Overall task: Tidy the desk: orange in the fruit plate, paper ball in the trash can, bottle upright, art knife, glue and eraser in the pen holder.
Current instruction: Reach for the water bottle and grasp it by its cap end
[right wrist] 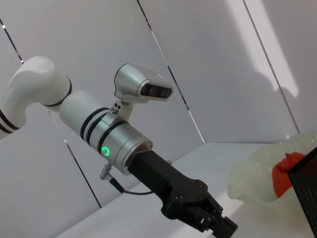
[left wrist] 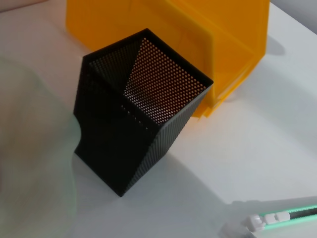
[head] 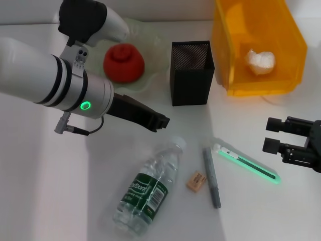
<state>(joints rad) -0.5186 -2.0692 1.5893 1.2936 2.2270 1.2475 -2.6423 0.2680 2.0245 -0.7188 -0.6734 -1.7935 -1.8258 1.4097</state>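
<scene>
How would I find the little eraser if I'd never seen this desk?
Find the clear bottle with the dark green label lying on its side on the white desk. Right beside it, toward the grey pen-like stick, sits the eraser. It is the only small tan block there.

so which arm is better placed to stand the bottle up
Probably the left. The bottle lies on its side toward the robot's left, and the left hand hovers just above its cap end. The right hand is off at the far right, past the eraser and the green-lit knife.
</scene>
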